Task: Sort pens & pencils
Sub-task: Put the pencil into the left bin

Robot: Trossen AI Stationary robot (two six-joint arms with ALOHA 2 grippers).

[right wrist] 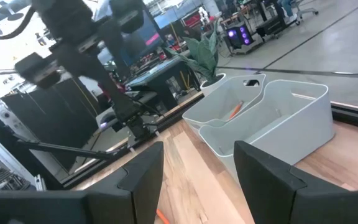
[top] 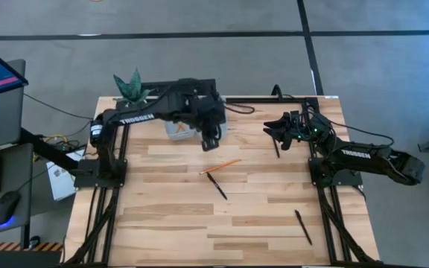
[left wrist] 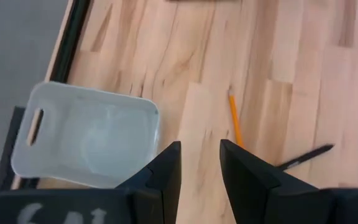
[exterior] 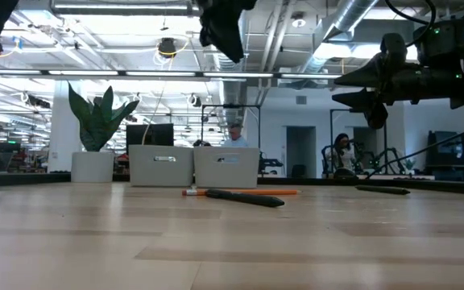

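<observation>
An orange pencil [top: 220,167] and a black pen [top: 216,184] lie flat on the wooden table near its middle, almost end to end. A second pen [top: 277,147] lies at the far right and a third [top: 303,227] near the right front. Another pencil [right wrist: 235,111] lies inside one of two white bins [right wrist: 272,118] at the table's far edge. My left gripper [left wrist: 201,146] hangs open and empty above the table, beside the bins [top: 176,130] and over the far end of the pencil [left wrist: 235,121]. My right gripper [top: 274,128] stands open and empty at the far right, pointing level.
A potted plant [top: 131,87] stands at the table's far left corner, beside the bins. Black frame rails run along the left and right table edges. Bare wood lies across the near half of the table [top: 170,223]. People sit in the room behind [exterior: 234,133].
</observation>
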